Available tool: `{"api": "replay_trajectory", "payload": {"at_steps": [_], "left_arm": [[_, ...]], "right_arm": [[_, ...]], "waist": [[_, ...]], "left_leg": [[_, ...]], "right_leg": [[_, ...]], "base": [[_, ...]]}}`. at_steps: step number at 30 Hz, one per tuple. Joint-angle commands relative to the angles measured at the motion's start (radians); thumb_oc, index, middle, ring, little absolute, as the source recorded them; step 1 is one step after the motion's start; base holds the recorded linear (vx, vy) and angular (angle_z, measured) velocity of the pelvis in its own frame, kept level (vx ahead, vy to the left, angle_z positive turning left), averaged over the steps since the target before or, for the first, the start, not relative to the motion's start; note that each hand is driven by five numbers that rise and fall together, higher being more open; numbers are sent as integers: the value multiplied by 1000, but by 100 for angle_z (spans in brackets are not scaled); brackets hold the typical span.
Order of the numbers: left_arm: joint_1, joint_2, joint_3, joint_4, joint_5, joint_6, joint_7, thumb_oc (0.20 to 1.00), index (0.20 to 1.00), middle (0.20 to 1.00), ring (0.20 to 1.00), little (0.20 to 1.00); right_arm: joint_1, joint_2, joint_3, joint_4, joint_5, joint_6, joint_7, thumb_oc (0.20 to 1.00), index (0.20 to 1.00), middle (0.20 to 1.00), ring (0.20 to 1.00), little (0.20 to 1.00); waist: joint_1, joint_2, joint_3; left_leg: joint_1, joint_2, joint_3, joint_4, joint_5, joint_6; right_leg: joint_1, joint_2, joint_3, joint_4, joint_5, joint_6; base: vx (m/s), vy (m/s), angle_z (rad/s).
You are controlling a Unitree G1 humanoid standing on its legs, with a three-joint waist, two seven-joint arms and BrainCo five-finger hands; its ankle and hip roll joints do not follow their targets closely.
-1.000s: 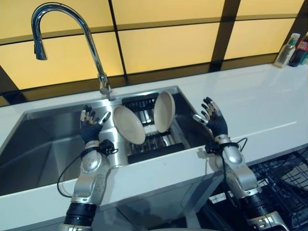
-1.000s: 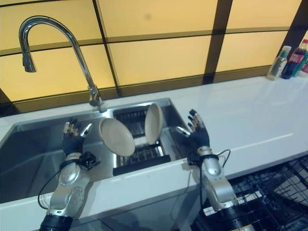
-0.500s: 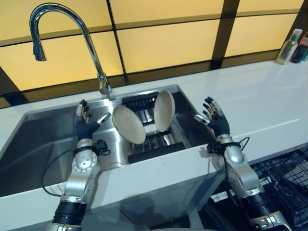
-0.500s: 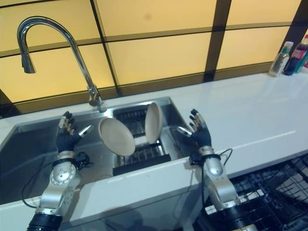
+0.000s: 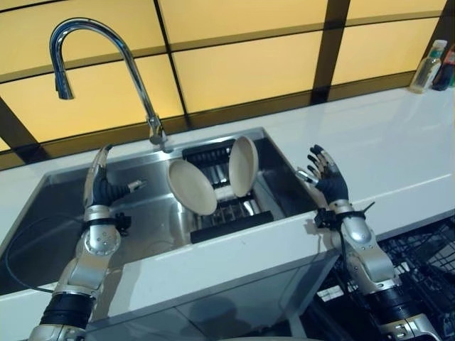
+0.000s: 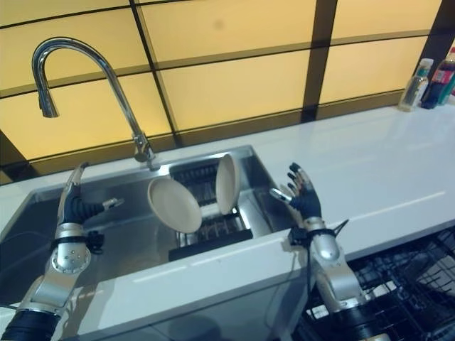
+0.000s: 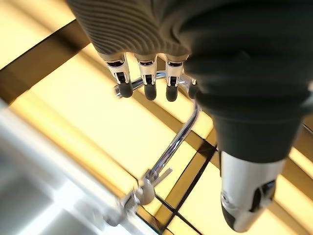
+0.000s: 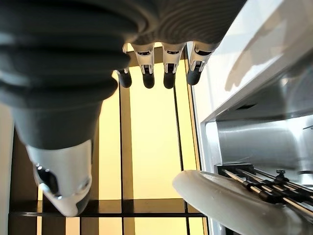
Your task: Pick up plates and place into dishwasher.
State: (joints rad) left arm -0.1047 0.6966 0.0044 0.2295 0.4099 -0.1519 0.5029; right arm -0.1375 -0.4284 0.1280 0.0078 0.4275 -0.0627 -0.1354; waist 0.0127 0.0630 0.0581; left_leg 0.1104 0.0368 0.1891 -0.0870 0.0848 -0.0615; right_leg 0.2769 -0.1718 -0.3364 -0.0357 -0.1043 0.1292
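Two cream plates stand on edge in a black rack (image 5: 227, 217) inside the steel sink (image 5: 64, 213). The left plate (image 5: 192, 187) leans back, facing me; the right plate (image 5: 243, 166) stands nearly upright and also shows as a rim (image 8: 230, 200) in the right wrist view. My left hand (image 5: 99, 190) is raised over the sink's left part, fingers straight, holding nothing. My right hand (image 5: 328, 180) is up at the sink's right rim, to the right of the plates, fingers spread and empty.
A tall curved tap (image 5: 106, 64) rises behind the sink. White counter (image 5: 398, 142) runs to the right, with bottles (image 5: 430, 65) at its far corner. A black wire dishwasher rack (image 5: 426, 263) shows low at the right, below the counter edge.
My left hand has moved left, away from the left plate, and turned side-on. The right hand has barely shifted. The camera has shifted slightly.
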Motion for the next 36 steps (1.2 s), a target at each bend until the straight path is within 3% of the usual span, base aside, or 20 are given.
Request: {"api": "replay_trajectory", "payload": {"at_steps": [1, 6, 11, 20, 36], "left_arm": [[-62, 177, -2, 56, 234, -80, 110, 1000, 1000, 1000, 1000, 1000], [-95, 339, -124, 103, 419, -67, 174, 1000, 1000, 1000, 1000, 1000], [-129, 391, -219, 124, 496, -66, 204, 1000, 1000, 1000, 1000, 1000], [-135, 367, -275, 128, 567, -98, 222, 1000, 1000, 1000, 1000, 1000], [-211, 268, -381, 219, 612, -28, 253, 1000, 1000, 1000, 1000, 1000]], "right_arm": [[9, -56, -38, -24, 54, -71, 25, 1000, 1000, 1000, 1000, 1000], [22, -96, -31, -8, 81, -82, 46, 1000, 1000, 1000, 1000, 1000], [28, -122, -19, 3, 96, -89, 38, 1000, 1000, 1000, 1000, 1000], [37, -140, -14, 11, 94, -74, 40, 1000, 1000, 1000, 1000, 1000], [1, -193, -13, 29, 100, -56, 57, 1000, 1000, 1000, 1000, 1000]], "waist": [[-5, -7, -47], [-28, 8, -44], [-44, 16, -35], [-63, 19, -14], [-105, 33, 48]], "left_leg": [[37, 42, 12, 46, -142, -2], [32, 34, 34, 41, -141, 2], [27, 23, 45, 39, -143, 8], [19, 14, 60, 36, -144, 14], [-26, 7, 75, 40, -129, 17]], "right_leg": [[-141, -2, 47, 1, 61, -21], [-153, -9, 54, -7, 74, -11], [-165, -14, 63, -11, 83, -5], [-183, -21, 82, -18, 96, 5], [-252, -26, 135, 0, 111, 14]], "base": [[48, 69, -1], [59, 82, -1], [55, 68, -7], [69, 55, -3], [27, 55, -8]]}}
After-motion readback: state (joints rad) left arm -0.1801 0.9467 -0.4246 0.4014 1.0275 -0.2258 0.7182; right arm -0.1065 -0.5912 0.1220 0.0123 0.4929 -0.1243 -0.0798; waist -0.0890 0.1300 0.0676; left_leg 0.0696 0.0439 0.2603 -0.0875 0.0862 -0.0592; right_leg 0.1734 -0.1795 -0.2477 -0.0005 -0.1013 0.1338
